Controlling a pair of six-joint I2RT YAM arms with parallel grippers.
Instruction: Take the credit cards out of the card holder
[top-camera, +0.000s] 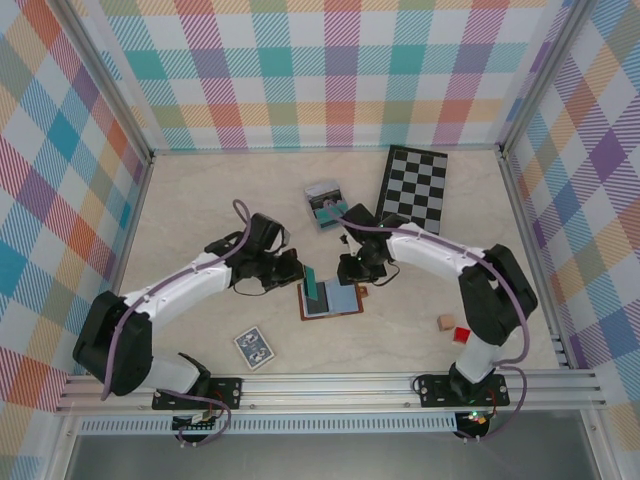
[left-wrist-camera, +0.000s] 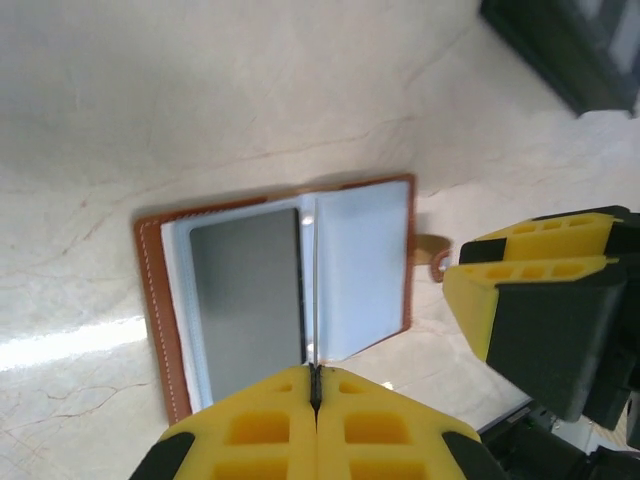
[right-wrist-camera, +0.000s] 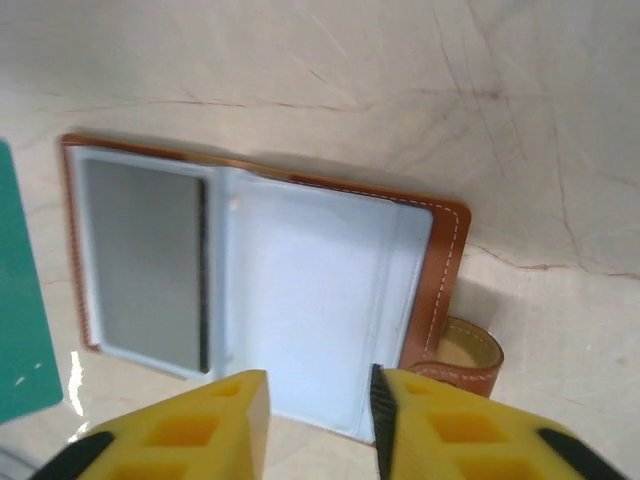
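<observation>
Two blocks sit nearest my right base, a tan block (top-camera: 446, 323) and a red block (top-camera: 462, 335). A blue deck (top-camera: 254, 347) lies near my left base. Further out, my left claw (left-wrist-camera: 315, 378) is pinched tight on a teal card (right-wrist-camera: 20, 300), held on edge above the wallet (right-wrist-camera: 320, 290). That wallet lies open and flat on the table (top-camera: 200, 200) between my two claws, with a grey card (left-wrist-camera: 245, 300) in one pocket and its snap tab (right-wrist-camera: 462, 355) sticking out on my right claw's side. My right claw (right-wrist-camera: 318, 400) hangs at the wallet's edge, fingers parted, gripping nothing. Beyond lie a small box (top-camera: 324, 200) and a checkerboard (top-camera: 414, 187).
</observation>
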